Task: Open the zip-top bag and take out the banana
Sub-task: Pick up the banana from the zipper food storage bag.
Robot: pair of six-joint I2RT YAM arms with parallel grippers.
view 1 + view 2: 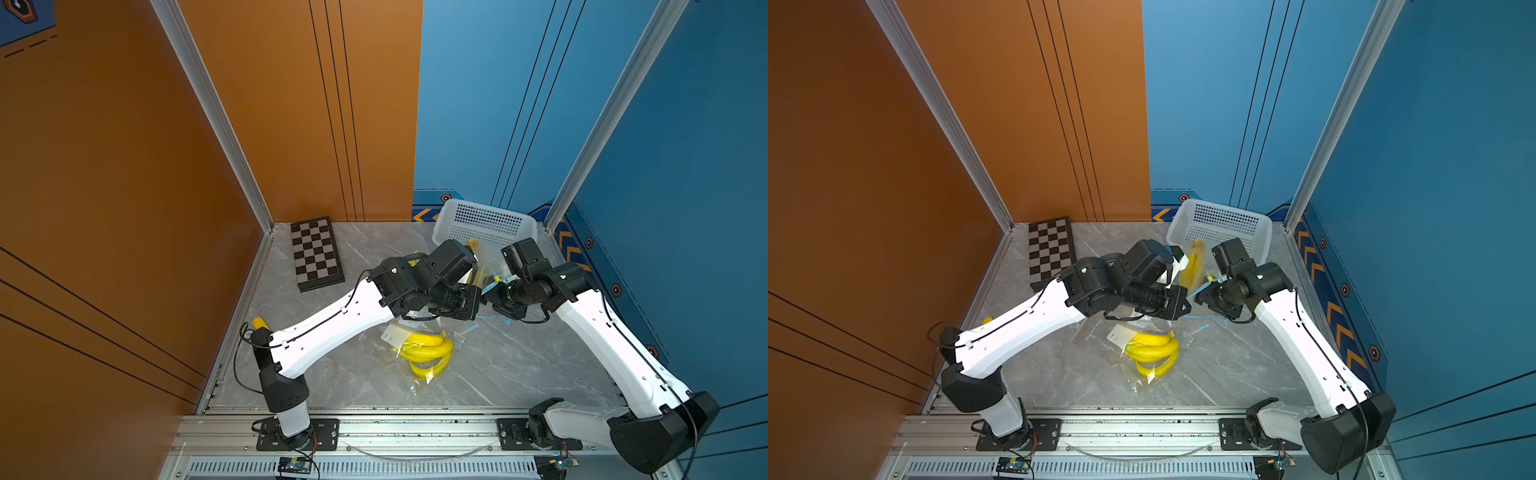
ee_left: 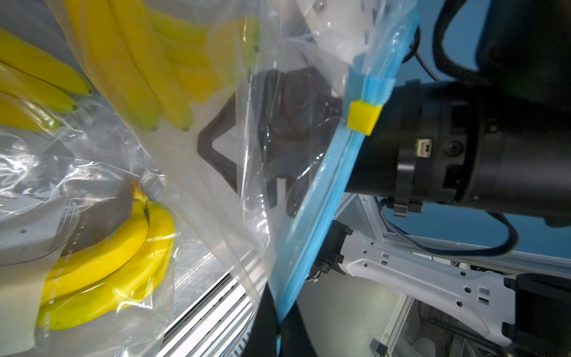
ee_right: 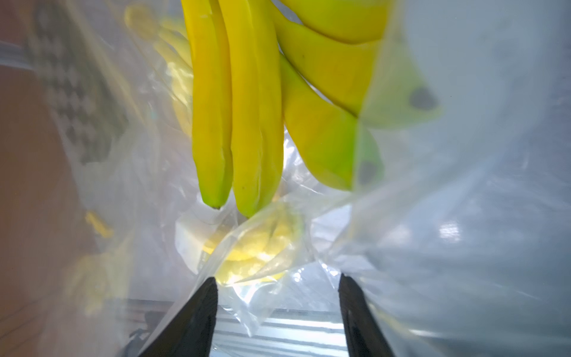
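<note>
A clear zip-top bag (image 1: pixel 1196 286) with a blue zip strip (image 2: pixel 324 185) and a yellow slider (image 2: pixel 363 119) hangs in the air between my two arms. Yellow bananas (image 3: pixel 241 108) hang inside it, also showing in a top view as bananas (image 1: pixel 1194 268). My left gripper (image 2: pixel 279 321) is shut on the blue strip at the bag's edge. My right gripper (image 3: pixel 279 282) is open and reaches into the bag's mouth, its fingers apart with loose film around them, the banana tips just ahead. Through the plastic, the left wrist view shows the right gripper (image 2: pixel 278 139).
A second clear bag of bananas (image 1: pixel 426 353) lies on the marble table below the arms. A white perforated basket (image 1: pixel 484 224) stands at the back right, close behind the held bag. A folded checkerboard (image 1: pixel 316 253) lies at the back left.
</note>
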